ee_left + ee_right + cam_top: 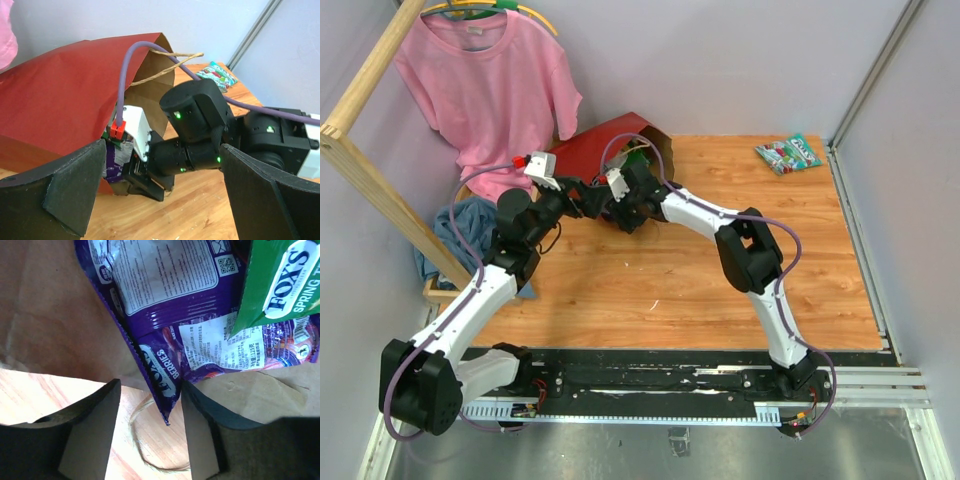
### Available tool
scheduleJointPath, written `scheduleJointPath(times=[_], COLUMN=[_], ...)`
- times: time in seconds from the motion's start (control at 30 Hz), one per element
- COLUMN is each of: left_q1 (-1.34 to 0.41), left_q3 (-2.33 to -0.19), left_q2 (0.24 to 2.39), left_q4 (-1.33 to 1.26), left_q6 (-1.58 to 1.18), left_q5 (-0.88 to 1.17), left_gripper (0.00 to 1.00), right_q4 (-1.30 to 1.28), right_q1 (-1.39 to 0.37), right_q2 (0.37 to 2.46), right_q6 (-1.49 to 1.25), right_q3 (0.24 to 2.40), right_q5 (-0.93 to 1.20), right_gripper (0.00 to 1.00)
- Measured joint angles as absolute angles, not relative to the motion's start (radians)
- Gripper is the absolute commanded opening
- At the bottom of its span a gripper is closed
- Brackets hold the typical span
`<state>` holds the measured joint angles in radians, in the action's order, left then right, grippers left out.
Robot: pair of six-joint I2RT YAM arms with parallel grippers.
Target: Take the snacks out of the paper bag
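Right wrist view: what sits between the fingers of the right gripper [150, 390]?

The lower corner of a purple Fox's packet [165, 305]. The jaws stand partly apart around it. On one side there is a gap where the twine handle [137, 440] shows, so the packet is not pinched.

Anything else in there?

A green Fox's packet [280, 285] overlaps the purple one. Both lie on the kraft inside of the paper bag [45, 315].

And the bag itself?

In the top view it lies on its side at the back of the table [720, 290], mouth toward the right, just beside a pink T-shirt [485, 90].

Left gripper [162, 155]?

Wide apart, holding nothing, near the bag's mouth and facing the right arm's wrist.

Any snack outside?

One green-and-white packet [788, 153] lies in the table's far right corner, well apart from the bag.
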<state>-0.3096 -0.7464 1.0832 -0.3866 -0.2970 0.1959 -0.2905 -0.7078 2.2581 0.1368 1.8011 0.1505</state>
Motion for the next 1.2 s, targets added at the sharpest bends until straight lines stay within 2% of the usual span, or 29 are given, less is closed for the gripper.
scheduleJointPath(times=[0.17, 0.2, 0.43, 0.77, 1.2], left_q1=[-0.308, -0.308, -0.308, -0.302, -0.296], left_q3=[-0.741, -0.741, -0.740, -0.740, -0.740], left_q2=[1.083, 1.083, 1.084, 1.096, 1.102], left_q4=[-0.382, -0.381, -0.379, -0.377, -0.361], left_q6=[-0.291, -0.290, -0.289, -0.289, -0.289], left_q5=[0.190, 0.189, 0.179, 0.149, 0.101], left_gripper=[1.00, 1.00, 1.00, 1.00, 1.00], right_q4=[-0.376, -0.380, -0.332, -0.271, -0.240], right_q1=[-0.665, -0.653, -0.601, -0.587, -0.586], right_q2=[2.322, 2.321, 2.224, 1.908, 1.599], right_q6=[0.178, 0.177, 0.156, 0.112, 0.053], right_q3=[1.903, 1.903, 1.751, 1.555, 1.351], right_q5=[0.253, 0.270, 0.363, 0.469, 0.468], right_gripper=[0.02, 0.01, 0.01, 0.01, 0.01])
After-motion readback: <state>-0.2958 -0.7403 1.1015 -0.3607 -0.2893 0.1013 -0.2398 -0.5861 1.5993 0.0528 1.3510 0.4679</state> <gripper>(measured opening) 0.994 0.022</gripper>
